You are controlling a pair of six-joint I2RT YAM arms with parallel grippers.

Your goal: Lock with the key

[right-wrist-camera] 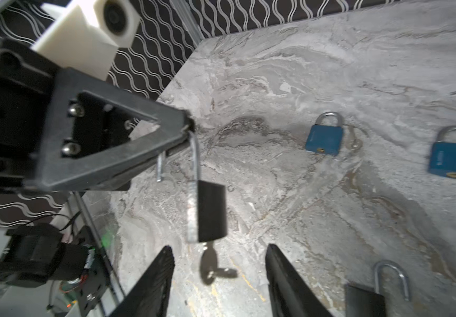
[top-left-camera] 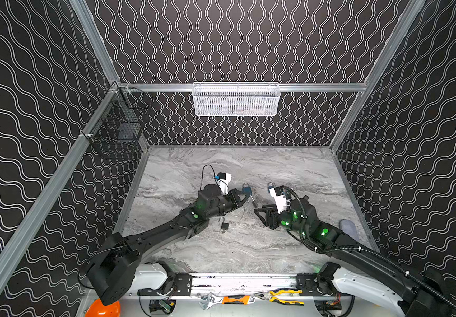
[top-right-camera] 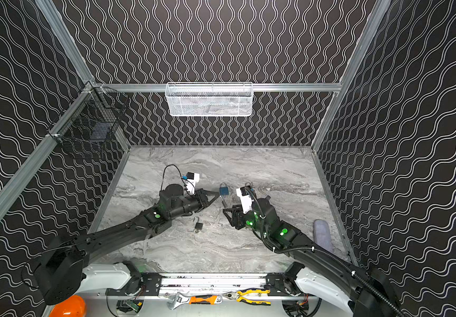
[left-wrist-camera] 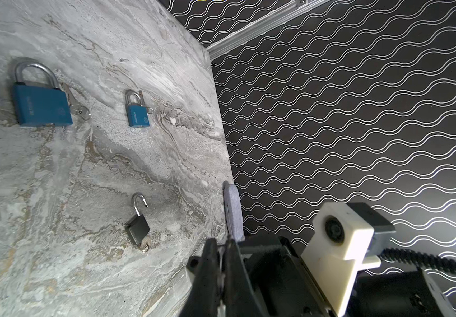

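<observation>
My left gripper (right-wrist-camera: 188, 129) is shut on the open shackle of a black padlock (right-wrist-camera: 211, 211), which hangs above the marble table (top-left-camera: 290, 170). A key (right-wrist-camera: 209, 264) sticks out of the padlock's underside. My right gripper (right-wrist-camera: 220, 247) is open, one finger on each side of that key without touching it. In both top views the left gripper (top-left-camera: 248, 196) (top-right-camera: 217, 195) and the right gripper (top-left-camera: 258, 216) (top-right-camera: 227, 217) meet at mid-table around the hanging padlock (top-left-camera: 253, 203). In the left wrist view the left gripper (left-wrist-camera: 221, 247) pinches a thin strip of metal.
A second black padlock (top-left-camera: 224, 225) lies open on the table with its key. Two blue padlocks (left-wrist-camera: 41, 104) (left-wrist-camera: 137, 115) lie shut farther back. A grey pad (top-left-camera: 349, 227) lies by the right wall. A white basket (top-left-camera: 236, 100) and a black wire basket (top-left-camera: 117, 123) hang on the walls.
</observation>
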